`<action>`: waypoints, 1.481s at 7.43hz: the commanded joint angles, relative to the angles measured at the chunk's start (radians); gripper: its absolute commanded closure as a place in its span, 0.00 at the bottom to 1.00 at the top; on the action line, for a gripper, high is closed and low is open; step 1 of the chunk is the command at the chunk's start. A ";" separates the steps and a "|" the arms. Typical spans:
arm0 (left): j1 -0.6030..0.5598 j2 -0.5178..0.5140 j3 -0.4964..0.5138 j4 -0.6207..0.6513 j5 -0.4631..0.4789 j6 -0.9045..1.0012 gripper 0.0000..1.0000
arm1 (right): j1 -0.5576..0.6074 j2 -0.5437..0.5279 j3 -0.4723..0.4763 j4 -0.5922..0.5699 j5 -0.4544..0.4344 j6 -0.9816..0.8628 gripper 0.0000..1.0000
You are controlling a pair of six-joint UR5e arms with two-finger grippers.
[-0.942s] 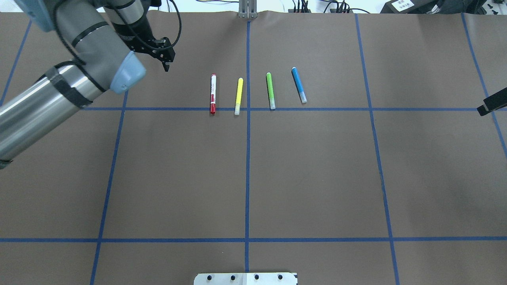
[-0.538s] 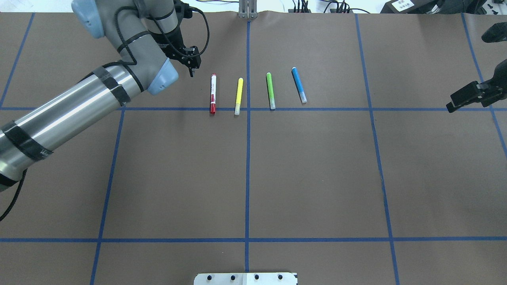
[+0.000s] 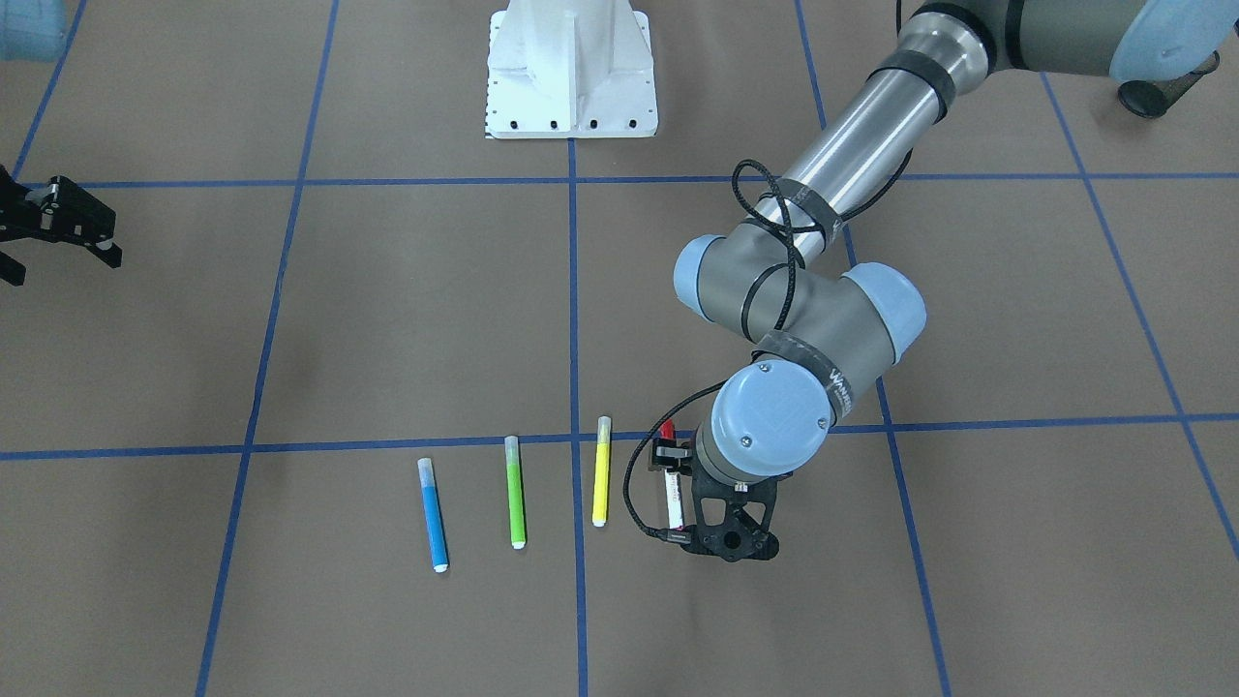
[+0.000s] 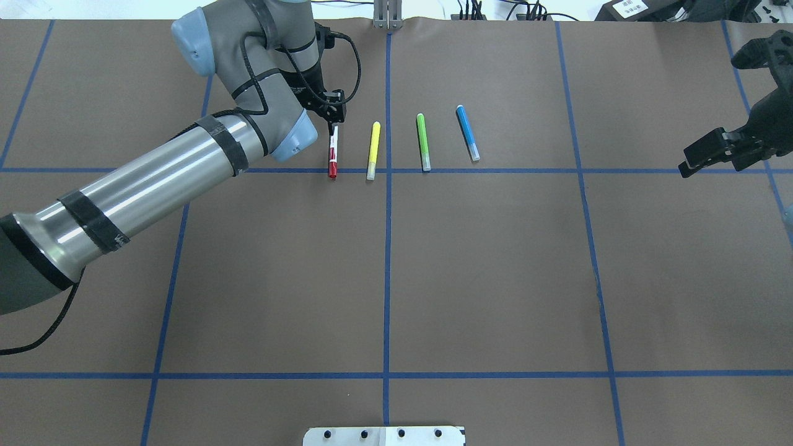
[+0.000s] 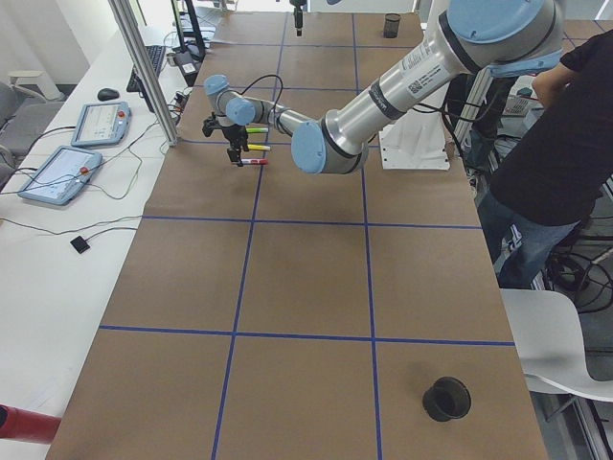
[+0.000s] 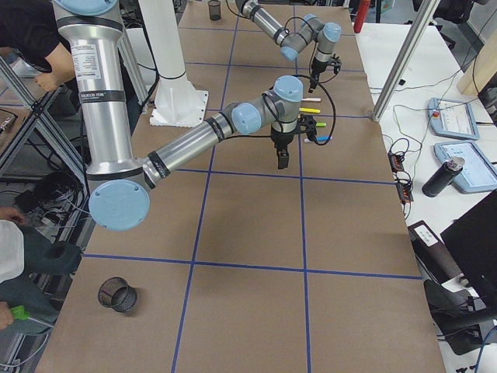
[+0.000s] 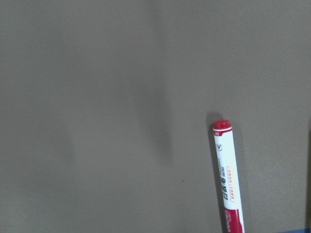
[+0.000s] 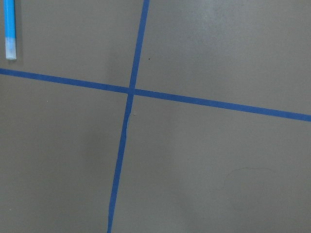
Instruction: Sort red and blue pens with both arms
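Note:
The red pen (image 4: 332,158) lies on the brown table, white barrel with its red cap toward the robot. My left gripper (image 4: 334,121) hovers over its far end and looks open, with nothing held. From the front, that wrist covers part of the red pen (image 3: 668,499). The left wrist view shows only the red pen (image 7: 226,179) at lower right, no fingers. The blue pen (image 4: 468,133) lies at the right end of the row. My right gripper (image 4: 694,162) hangs far to its right, open and empty (image 3: 58,266). The blue pen (image 8: 9,29) shows in the right wrist view's top left corner.
A yellow pen (image 4: 373,150) and a green pen (image 4: 423,141) lie between the red and blue ones. The white pedestal (image 3: 571,68) stands at the robot's side. A black mesh cup (image 5: 447,398) sits at the table's left end. A person (image 5: 565,163) stands beside the table.
The left arm swung right, carrying its gripper from just left of the pens to over the red pen's far end. The right gripper came further in from the right edge. The pens stayed put.

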 commanded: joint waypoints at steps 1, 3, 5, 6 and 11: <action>0.024 -0.036 0.054 -0.039 0.042 -0.045 0.32 | -0.007 0.001 -0.001 0.000 0.000 0.004 0.00; 0.029 -0.034 0.060 -0.042 0.070 -0.046 0.39 | -0.010 -0.001 -0.006 0.000 -0.002 0.004 0.00; 0.041 -0.034 0.076 -0.082 0.096 -0.056 0.39 | -0.010 -0.001 -0.020 0.000 -0.002 0.004 0.00; 0.043 -0.036 0.076 -0.083 0.097 -0.058 0.40 | -0.010 -0.001 -0.021 0.000 -0.002 0.004 0.00; 0.055 -0.042 0.107 -0.126 0.101 -0.087 0.53 | -0.012 -0.001 -0.021 0.000 -0.003 0.004 0.00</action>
